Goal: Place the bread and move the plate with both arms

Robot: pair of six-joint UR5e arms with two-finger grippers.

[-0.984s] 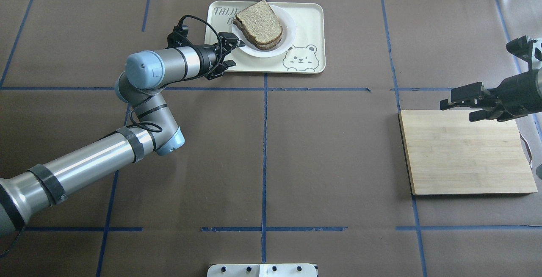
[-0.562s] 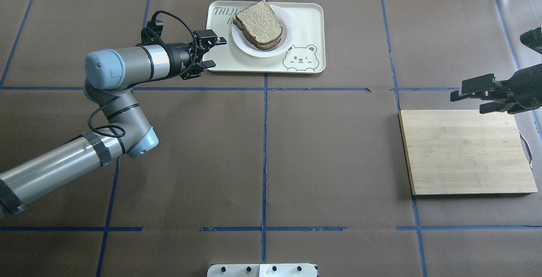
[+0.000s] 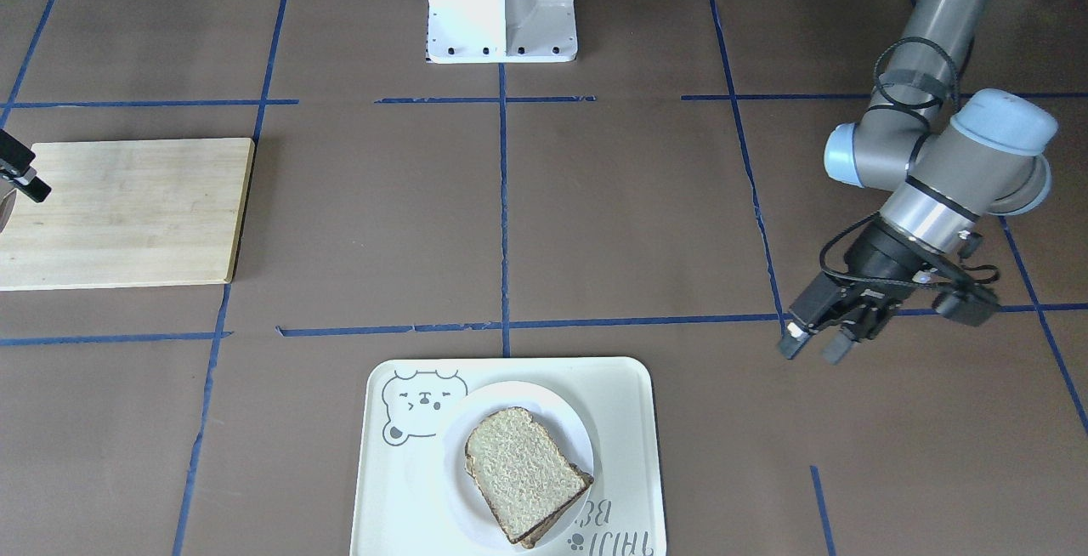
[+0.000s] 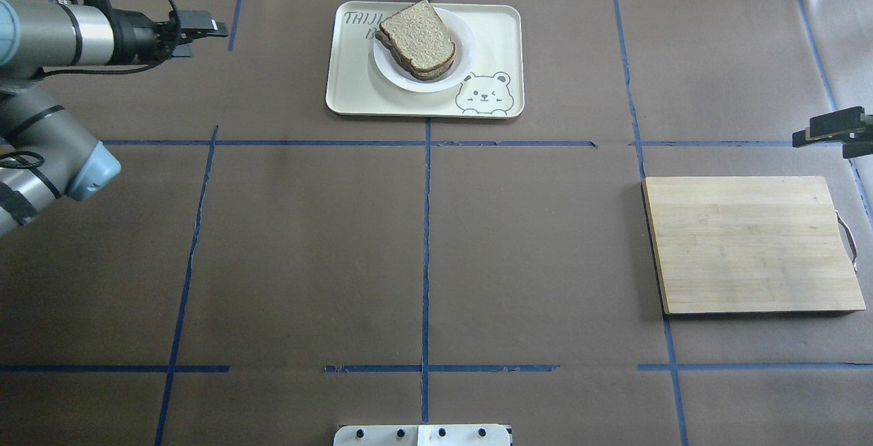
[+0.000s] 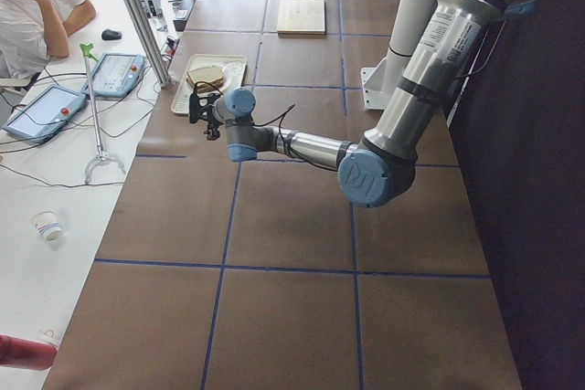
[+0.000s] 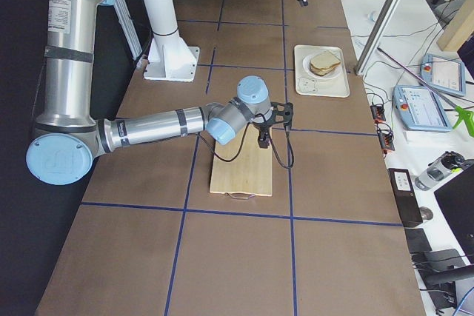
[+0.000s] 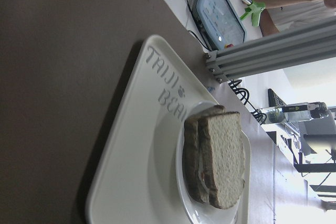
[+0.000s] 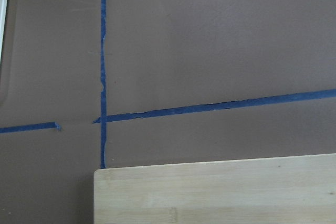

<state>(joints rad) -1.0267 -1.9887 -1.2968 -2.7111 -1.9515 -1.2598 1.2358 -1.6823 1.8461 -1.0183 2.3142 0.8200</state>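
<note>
While both arms hang wide of the work, the desk reads as follows (clock positions taken from the overhead view, 12 o'clock being the far edge).

- Bread (image 4: 417, 38): lies flat as the top slice of a two-slice stack. The left wrist view shows a second slice directly beneath it, edges roughly matched.
- Plate (image 4: 466, 50): carries the stack and sits inside the cream bear tray (image 4: 496, 30), near the tray's middle. The tray is at 12 o'clock on the desk.
- Left gripper (image 4: 208, 38): at about 10 o'clock, well apart from the tray. Its fingers are spread and grasp nothing. Its wrist camera looks back along the desk at the tray.
- Right gripper (image 4: 821, 145): at 3 o'clock, at the view's edge and just beyond the far edge of the wooden board (image 4: 750, 245). What shows of its fingers looks parted, with nothing between them.
- Board: bare, at roughly 4 o'clock.

Judgement:
- With the slice squared on its partner and the plate seated in the tray's raised rim, both parts of the task look done.
- The rim should keep the plate from sliding.
- The released fingers and the wide stand-off fit arms parked clear, so that neither can nudge the stack.
- The bread is soft and only resting on the lower slice, so any bump to the tray could shift it off square.
</note>
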